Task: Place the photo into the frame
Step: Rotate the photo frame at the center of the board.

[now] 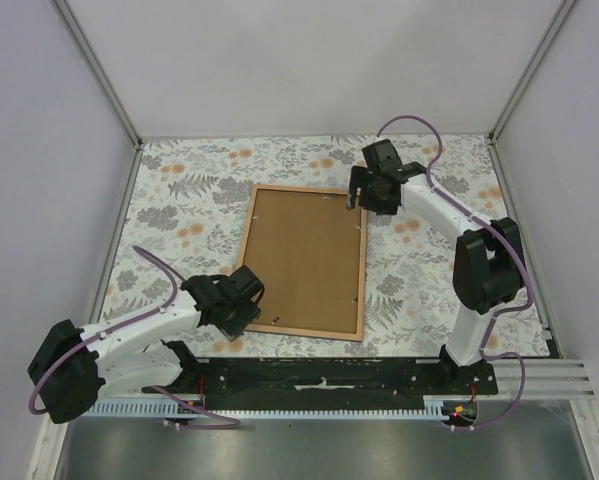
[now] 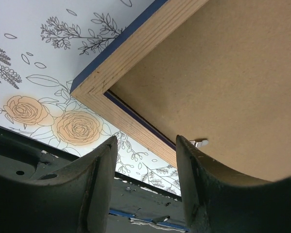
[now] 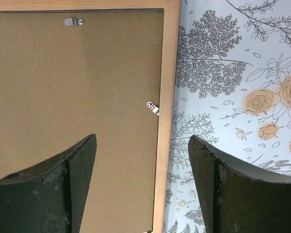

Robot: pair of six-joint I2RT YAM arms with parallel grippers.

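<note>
frame (image 1: 364, 265): face-down on table (image 1: 429, 280), board (image 1: 307, 258) seated | photo: unseen, likely under board | left gripper (image 2: 146, 141): empty, jaws apart at near-left corner, probably about to grip rim | right gripper (image 3: 143, 138): empty, jaws wide, straddling right rim

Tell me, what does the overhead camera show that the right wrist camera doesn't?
Only overhead: the whole frame lying flat, with the left pincer by its near left corner and the right pincer at its far right corner.
Only the right wrist: a close look at two small metal clips on the frame's inner edge, and that pincer's dark fingers standing apart above the right rim.
Both: the light wood frame, the brown backing board set in it, and the flowered cloth.
</note>
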